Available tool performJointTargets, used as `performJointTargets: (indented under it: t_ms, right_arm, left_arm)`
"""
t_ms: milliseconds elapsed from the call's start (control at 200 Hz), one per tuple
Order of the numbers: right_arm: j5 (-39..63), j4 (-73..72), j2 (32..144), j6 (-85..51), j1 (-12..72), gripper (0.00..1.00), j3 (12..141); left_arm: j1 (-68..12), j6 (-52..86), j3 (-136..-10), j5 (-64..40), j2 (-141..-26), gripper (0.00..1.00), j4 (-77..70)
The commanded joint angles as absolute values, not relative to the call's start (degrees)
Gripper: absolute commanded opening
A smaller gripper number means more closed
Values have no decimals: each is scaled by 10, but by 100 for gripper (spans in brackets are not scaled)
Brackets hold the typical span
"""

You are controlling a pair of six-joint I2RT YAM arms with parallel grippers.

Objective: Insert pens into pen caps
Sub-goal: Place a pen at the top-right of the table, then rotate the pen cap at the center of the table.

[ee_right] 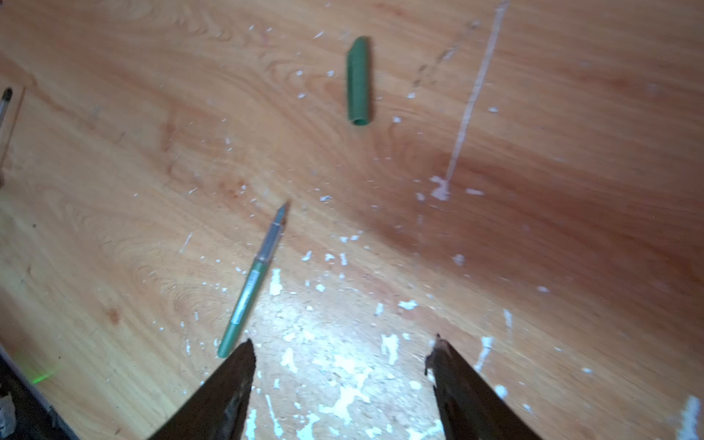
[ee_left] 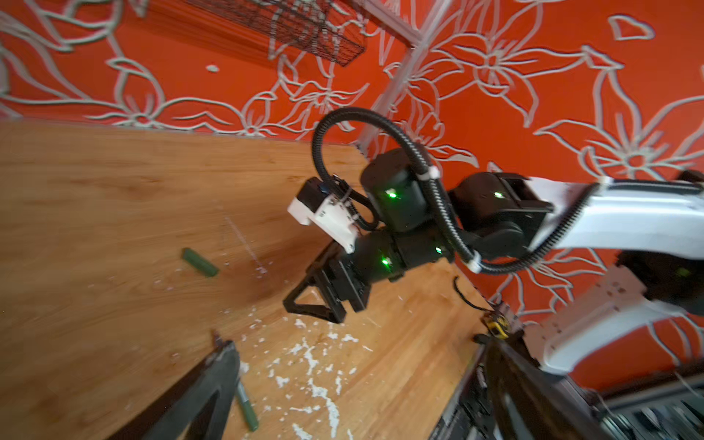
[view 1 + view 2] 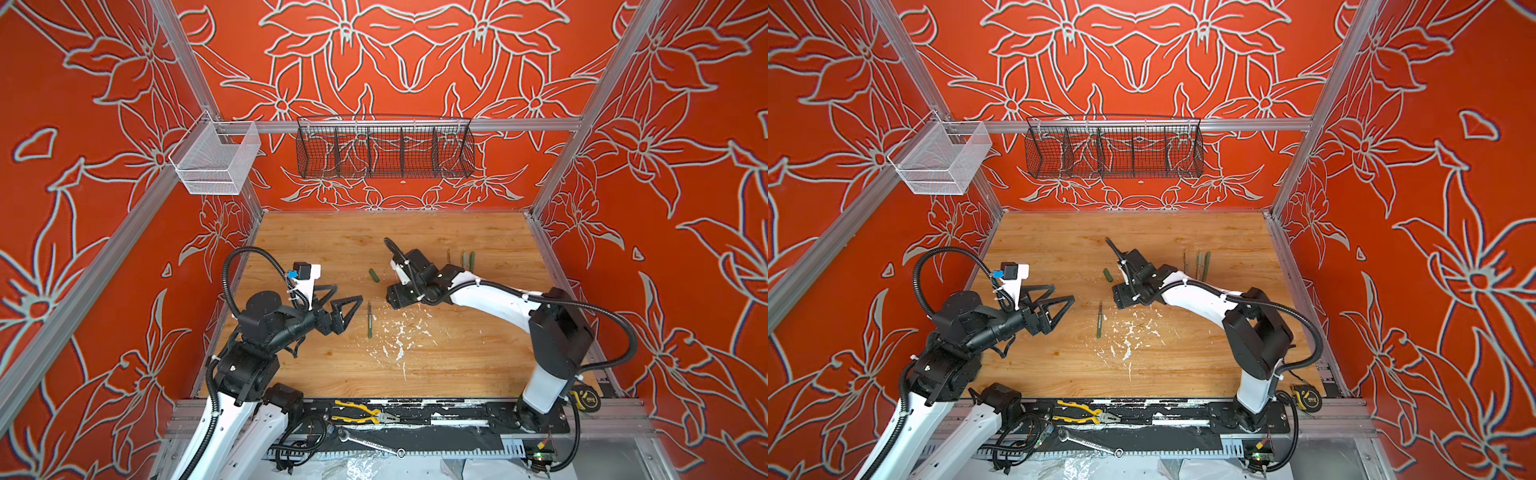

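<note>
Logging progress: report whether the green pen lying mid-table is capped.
Uncapped: the green pen lies with its pointed tip bare; the green cap lies apart from it.

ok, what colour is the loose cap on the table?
The cap is dark green; the right wrist view shows it best.

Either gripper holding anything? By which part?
Nothing is held. The left gripper and right gripper both stand open and empty; the thin green uncapped pen and the stubby green cap lie loose on the wooden table.
</note>
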State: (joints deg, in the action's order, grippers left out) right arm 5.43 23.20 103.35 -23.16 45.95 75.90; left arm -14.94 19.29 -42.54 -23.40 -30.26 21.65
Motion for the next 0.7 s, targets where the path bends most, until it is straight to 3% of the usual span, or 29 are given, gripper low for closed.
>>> performJointTargets:
  t_ms: [0, 155, 270, 445, 691]
  right_arm:
    - [49, 225, 1087, -239, 466, 75, 816]
    - [8, 306, 1190, -207, 461, 73, 940]
    - [7, 356, 1258, -182, 452, 67, 1026]
    - [34, 373, 1313, -178, 424, 47, 1090]
    - [53, 403, 1366, -149, 404, 40, 1156]
  left_arm:
    - [-146, 198, -438, -83, -297, 97, 277]
    - [-146, 195, -447, -60, -293, 97, 300]
    - [-146, 194, -445, -61, -289, 97, 294]
    - [-146, 198, -440, -67, -292, 97, 282]
    - [-146, 197, -439, -70, -290, 97, 279]
